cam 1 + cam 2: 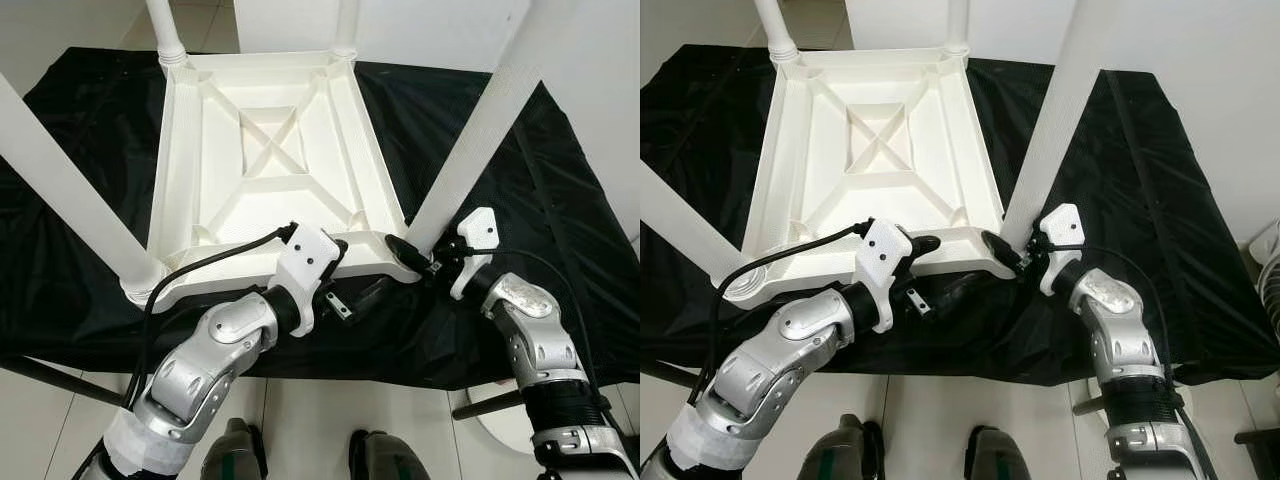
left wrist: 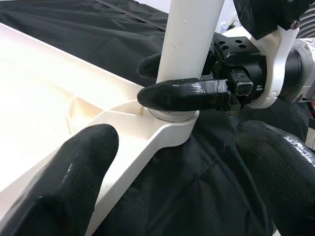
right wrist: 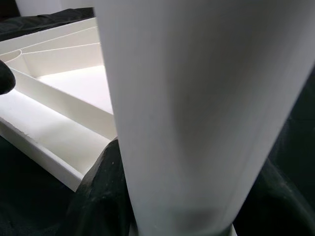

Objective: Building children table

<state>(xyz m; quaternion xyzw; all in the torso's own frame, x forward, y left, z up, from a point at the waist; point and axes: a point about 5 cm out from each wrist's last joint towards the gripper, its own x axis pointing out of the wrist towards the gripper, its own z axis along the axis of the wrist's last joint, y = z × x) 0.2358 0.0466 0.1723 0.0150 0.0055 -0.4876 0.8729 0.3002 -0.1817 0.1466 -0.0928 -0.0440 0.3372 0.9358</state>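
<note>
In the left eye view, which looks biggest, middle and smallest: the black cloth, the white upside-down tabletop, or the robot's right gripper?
1. Black cloth: biggest, it spreads out past everything on it.
2. White tabletop: middle, lying upside down on the cloth.
3. Right gripper: smallest, closed around the bottom of a table leg.

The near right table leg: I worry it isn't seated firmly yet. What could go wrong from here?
The right gripper pinches the leg only at its base, so the tall leg could lever sideways and pop from its socket. The left gripper is open, straddling the tabletop edge without clamping it, so a push may slide the tabletop on the black cloth.
</note>
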